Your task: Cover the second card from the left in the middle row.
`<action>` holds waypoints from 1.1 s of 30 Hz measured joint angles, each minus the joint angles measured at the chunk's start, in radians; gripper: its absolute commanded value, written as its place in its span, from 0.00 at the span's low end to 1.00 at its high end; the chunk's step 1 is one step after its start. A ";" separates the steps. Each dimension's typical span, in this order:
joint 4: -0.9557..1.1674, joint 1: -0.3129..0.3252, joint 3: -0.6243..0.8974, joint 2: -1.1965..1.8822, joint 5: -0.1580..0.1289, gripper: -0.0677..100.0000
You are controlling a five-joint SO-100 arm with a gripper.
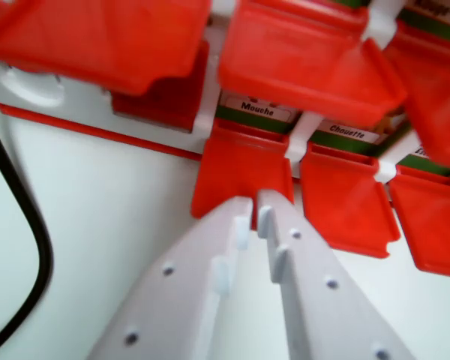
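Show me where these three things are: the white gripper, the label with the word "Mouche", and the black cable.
White plastic gripper (255, 204): wrist view, gap between its nearly closed fingertips.
White "Mouche" label (256, 108): wrist view, on the printed word.
Black cable (31, 225): wrist view's left, middle of its curve.

A black cable (31, 247) curves down the wrist view's left side, lying on the pale counter (112, 217). Near the top left corner sits a blurred white rounded shape (26, 86); what it is cannot be told. A thin red line (97, 129) runs along the lower edge of the white board, slanting down toward the wrist view's right. The counter below it is plain and evenly lit.
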 measured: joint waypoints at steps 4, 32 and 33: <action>-0.023 0.000 -0.026 -0.011 0.000 0.00; -0.031 0.021 -0.213 -0.067 0.029 0.00; -0.031 0.021 -0.227 -0.075 0.029 0.00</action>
